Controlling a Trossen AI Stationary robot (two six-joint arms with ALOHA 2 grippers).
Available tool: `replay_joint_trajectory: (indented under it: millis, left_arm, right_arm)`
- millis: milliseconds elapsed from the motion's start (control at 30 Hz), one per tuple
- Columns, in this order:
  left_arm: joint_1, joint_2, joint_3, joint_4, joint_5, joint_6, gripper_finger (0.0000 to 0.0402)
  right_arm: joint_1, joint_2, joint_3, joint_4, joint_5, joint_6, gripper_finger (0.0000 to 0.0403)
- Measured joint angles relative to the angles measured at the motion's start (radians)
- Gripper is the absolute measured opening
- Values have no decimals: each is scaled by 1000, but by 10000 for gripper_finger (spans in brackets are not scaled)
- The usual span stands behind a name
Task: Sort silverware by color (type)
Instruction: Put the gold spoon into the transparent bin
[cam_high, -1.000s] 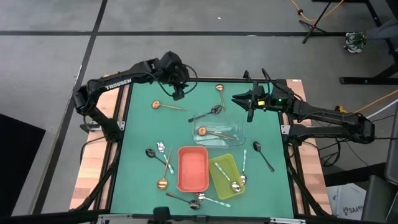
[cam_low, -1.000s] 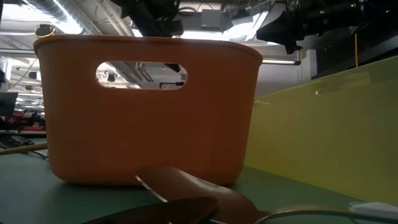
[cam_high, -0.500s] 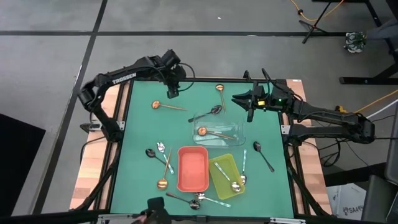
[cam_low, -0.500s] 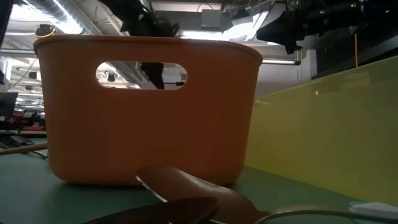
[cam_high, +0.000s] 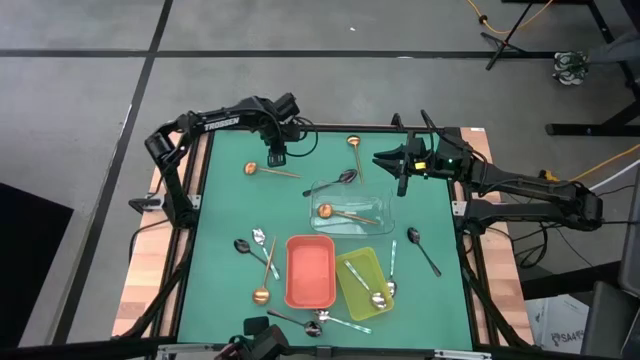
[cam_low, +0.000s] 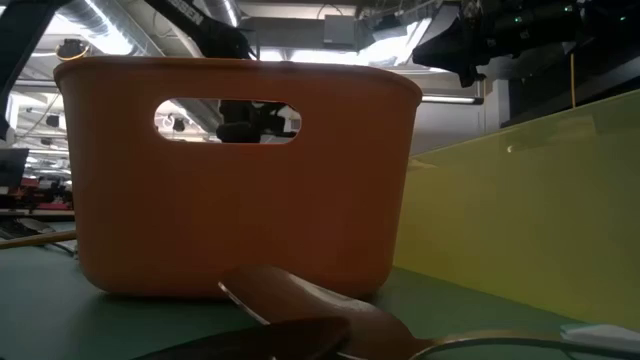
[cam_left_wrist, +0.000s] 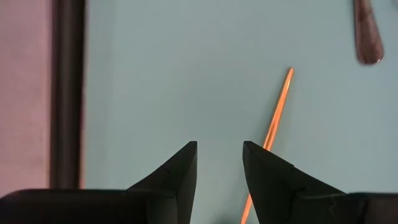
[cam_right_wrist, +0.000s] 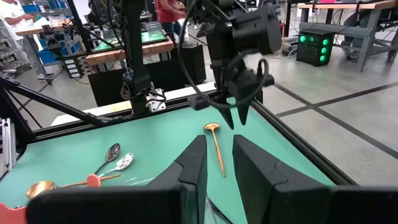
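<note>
A copper spoon (cam_high: 265, 171) lies flat on the green mat at the far left, its handle (cam_left_wrist: 277, 112) pointing toward the table's middle. My left gripper (cam_high: 277, 157) hangs open just above that handle, fingers pointing down, touching nothing; the handle runs beside one fingertip (cam_left_wrist: 255, 163). More silverware is scattered about: a copper spoon (cam_high: 354, 146) at the far edge, a dark spoon (cam_high: 345, 178) leaning on the clear tray (cam_high: 372, 190), and black, silver and copper pieces (cam_high: 258, 245) at the near left. My right gripper (cam_high: 402, 165) waits open over the far right, holding nothing.
The clear tray holds a copper spoon (cam_high: 338, 212). A red tray (cam_high: 310, 272) and a yellow-green tray (cam_high: 350, 262) holding a silver spoon (cam_high: 375, 297) stand near the front. A black spoon (cam_high: 423, 248) lies at the right. Silver pieces (cam_high: 320, 322) lie at the near edge.
My left gripper has come down toward the copper spoon at the far left and tipped from slanting to pointing nearly straight down, staying open. The spoon has not moved.
</note>
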Motion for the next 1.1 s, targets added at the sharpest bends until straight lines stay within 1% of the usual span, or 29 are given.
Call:
replay_joint_trajectory:
  millis: [500,867,1100]
  left_arm:
    - [-9,98,0,-144,0,-3,123]
    - [-74,115,0,-148,1,-7,123]
    - [-121,115,0,-90,-10,-8,123]
  right_arm:
    - [0,0,0,-62,0,-1,69]
    - [0,0,0,-85,0,-1,69]
    - [0,0,0,-90,0,0,69]
